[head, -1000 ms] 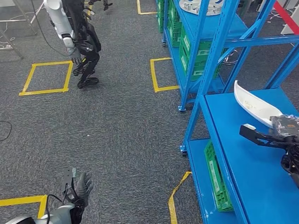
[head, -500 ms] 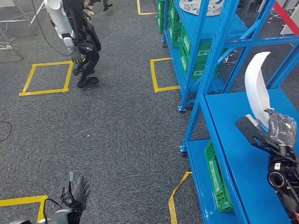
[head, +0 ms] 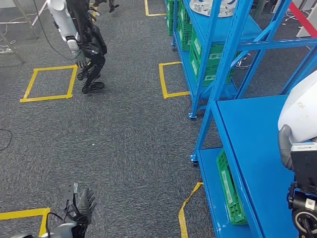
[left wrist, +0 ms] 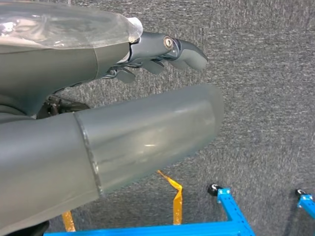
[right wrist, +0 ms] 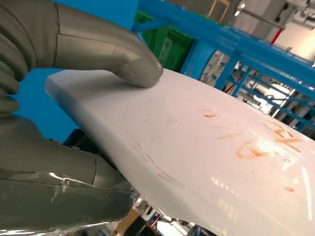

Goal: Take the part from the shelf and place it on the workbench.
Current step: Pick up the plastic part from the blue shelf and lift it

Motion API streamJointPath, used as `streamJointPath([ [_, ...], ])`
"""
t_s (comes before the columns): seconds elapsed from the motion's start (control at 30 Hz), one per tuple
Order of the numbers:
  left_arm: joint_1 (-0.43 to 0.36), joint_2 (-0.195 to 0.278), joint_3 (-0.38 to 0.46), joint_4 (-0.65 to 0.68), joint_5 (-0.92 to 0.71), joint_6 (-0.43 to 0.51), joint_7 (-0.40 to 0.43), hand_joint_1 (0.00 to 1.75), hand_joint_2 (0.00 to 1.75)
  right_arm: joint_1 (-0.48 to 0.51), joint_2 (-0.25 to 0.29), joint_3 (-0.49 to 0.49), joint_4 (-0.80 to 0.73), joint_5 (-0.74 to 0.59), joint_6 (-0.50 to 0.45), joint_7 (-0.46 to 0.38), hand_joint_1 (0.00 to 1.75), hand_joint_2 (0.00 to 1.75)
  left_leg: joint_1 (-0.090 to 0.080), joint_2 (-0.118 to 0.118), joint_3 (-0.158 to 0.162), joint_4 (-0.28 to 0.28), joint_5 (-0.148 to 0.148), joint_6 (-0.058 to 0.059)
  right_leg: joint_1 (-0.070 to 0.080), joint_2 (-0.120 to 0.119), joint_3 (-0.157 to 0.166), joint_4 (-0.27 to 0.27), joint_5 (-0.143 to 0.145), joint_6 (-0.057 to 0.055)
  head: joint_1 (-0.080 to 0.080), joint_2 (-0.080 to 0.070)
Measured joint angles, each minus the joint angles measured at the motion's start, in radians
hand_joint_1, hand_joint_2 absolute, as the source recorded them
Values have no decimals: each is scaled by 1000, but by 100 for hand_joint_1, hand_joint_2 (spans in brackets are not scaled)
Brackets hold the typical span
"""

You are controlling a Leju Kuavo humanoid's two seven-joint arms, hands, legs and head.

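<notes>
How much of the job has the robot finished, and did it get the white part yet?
Yes, it got it. The right robot hand grips the white part, thumb pressed on top, and the part is lifted clear of the blue shelf. That is the picking-up step done. Carrying it and setting it down on the workbench are left. The left robot hand hangs free over the carpet.

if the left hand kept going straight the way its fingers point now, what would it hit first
Probably just the grey carpet floor. The left hand hangs empty with its fingers aimed out over open carpet; the blue shelf frame stands off to the side, though depth is hard to judge.
</notes>
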Motion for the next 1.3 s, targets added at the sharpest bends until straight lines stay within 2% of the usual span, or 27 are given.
streamJointPath([
  [0.13,0,-1,0,0,0,-2,1,0,0,18,1,0,-59,-55,39,-9,175,175,0,0,0,0,0,0,0,0,0,0,0,0,0,0],
  [0.27,-2,-1,0,0,-2,-10,8,0,0,31,3,0,-112,-238,175,-47,175,175,0,0,0,0,0,0,0,0,0,0,0,0,0,0],
  [0.43,-10,-1,0,0,-7,-15,18,0,0,33,7,3,-154,-330,290,-63,175,175,0,0,0,0,0,0,0,0,0,0,0,0,0,0],
  [0.7,-16,-2,0,0,-8,-16,19,0,0,32,10,8,-179,-357,322,-67,175,175,0,0,0,0,0,0,0,0,0,0,0,0,0,0],
  [0.83,-18,-2,0,0,-9,-21,22,0,175,27,12,14,-182,-395,369,-76,175,175,0,0,0,0,0,0,0,0,0,0,0,0,0,0],
  [1.3,-31,-4,-5,0,-27,20,14,0,175,17,20,35,-182,-390,385,-86,175,175,0,0,0,0,0,0,0,0,0,0,0,0,0,0],
])
